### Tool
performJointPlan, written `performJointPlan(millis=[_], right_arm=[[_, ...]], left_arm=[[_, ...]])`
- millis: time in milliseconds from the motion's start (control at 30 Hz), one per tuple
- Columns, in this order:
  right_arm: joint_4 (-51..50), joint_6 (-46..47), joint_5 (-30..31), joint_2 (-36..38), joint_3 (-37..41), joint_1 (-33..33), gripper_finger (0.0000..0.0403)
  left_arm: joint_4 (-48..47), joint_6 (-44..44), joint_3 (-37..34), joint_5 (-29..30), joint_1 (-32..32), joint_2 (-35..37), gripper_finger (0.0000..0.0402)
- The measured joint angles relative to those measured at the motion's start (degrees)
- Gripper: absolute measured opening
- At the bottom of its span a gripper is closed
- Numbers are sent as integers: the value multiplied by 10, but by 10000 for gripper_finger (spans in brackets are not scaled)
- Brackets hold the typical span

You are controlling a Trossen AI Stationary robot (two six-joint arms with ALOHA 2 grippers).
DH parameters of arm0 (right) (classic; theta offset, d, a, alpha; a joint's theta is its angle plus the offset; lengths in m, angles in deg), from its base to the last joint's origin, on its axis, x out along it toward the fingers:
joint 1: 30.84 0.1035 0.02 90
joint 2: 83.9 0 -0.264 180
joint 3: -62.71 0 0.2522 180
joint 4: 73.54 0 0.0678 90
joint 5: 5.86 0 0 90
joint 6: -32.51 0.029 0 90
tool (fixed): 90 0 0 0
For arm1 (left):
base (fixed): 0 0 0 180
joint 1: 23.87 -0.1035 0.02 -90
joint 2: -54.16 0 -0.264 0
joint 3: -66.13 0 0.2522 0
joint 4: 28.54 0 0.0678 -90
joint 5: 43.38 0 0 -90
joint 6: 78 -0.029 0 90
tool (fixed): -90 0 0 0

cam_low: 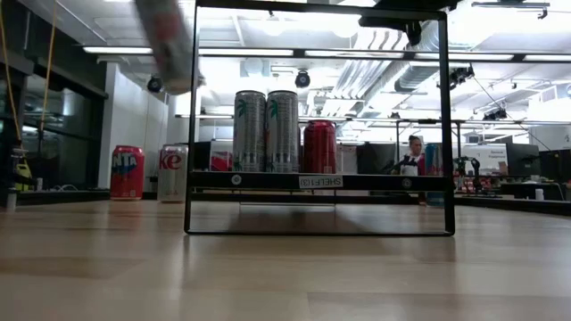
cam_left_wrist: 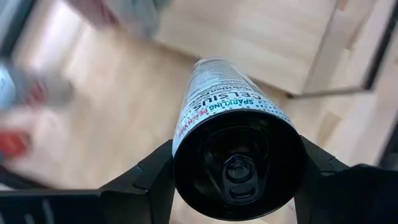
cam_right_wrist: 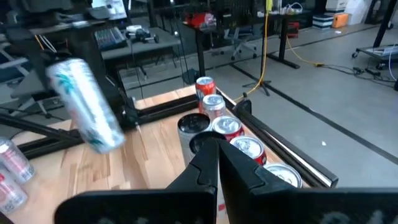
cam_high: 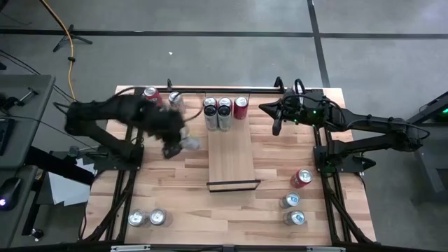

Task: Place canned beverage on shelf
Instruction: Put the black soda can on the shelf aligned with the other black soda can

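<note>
From above, left of centre, the left pincer (cam_high: 176,143) carries a can (cam_high: 187,144) beside the shelf (cam_high: 232,157); I'd set it upright beside the standing silver cans (cam_high: 224,113). Low down, it hangs upper left. Wrist-on, fingers clamp its sides. Upper right, the right pincer (cam_high: 275,124) waits clenched.

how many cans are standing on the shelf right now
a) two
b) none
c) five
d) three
c) five: on the shelf, at its far end, stand two silver cans and three red cans; a sixth, a Celsius can, is in the left gripper, held above the table beside the shelf.
</note>
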Motion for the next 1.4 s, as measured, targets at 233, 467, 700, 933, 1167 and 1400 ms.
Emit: performJointPlan(millis=[233, 467, 700, 933, 1167, 1400], right_arm=[[-9, -1, 10, 0, 0, 0, 0], [-15, 0, 42, 0, 0, 0, 0], [-17, 15, 49, 0, 0, 0, 0], [-17, 26, 49, 0, 0, 0, 0], [-18, 26, 49, 0, 0, 0, 0], [-21, 26, 49, 0, 0, 0, 0]], left_arm=[[-1, -192, 160, -27, -85, -168, 182], [-12, -252, 223, -52, -101, -285, 182], [-14, -279, 224, -53, -101, -343, 200], [-11, -289, 224, -53, -101, -368, 203], [1, -283, 224, -48, -101, -371, 217], [0, -294, 224, -47, -101, -371, 222]])
